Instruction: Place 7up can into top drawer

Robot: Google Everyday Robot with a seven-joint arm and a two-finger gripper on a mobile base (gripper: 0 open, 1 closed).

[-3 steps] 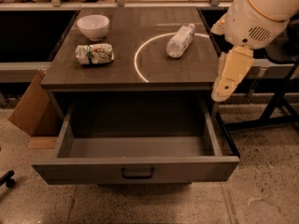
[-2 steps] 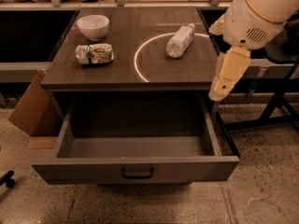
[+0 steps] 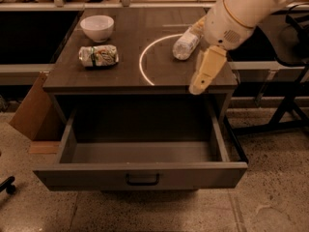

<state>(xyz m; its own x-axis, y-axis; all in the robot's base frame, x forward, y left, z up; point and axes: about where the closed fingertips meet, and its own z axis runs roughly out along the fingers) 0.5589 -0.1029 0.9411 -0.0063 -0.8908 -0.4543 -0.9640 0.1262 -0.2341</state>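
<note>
The 7up can point(image 3: 98, 56) lies on its side on the left part of the dark tabletop, in front of the white bowl point(image 3: 97, 27). The top drawer point(image 3: 140, 175) is pulled fully open below the tabletop and its grey inside is bare; the dark pull handle point(image 3: 142, 180) sits at the centre of its front panel. My gripper point(image 3: 203, 76) hangs from the white arm over the right front edge of the tabletop, pointing down and to the left. It is far to the right of the can and holds nothing.
A clear plastic bottle point(image 3: 185, 43) with a white cap lies at the back right of the tabletop point(image 3: 120, 76), just behind my arm. A white ring mark point(image 3: 143, 64) is on the tabletop. A cardboard box point(image 3: 31, 110) leans left of the cabinet. Black metal legs point(image 3: 285, 115) stand at the right.
My arm and gripper have moved left, from beside the table's right edge to over its right front corner. The can, bowl, bottle and drawer have not moved.
</note>
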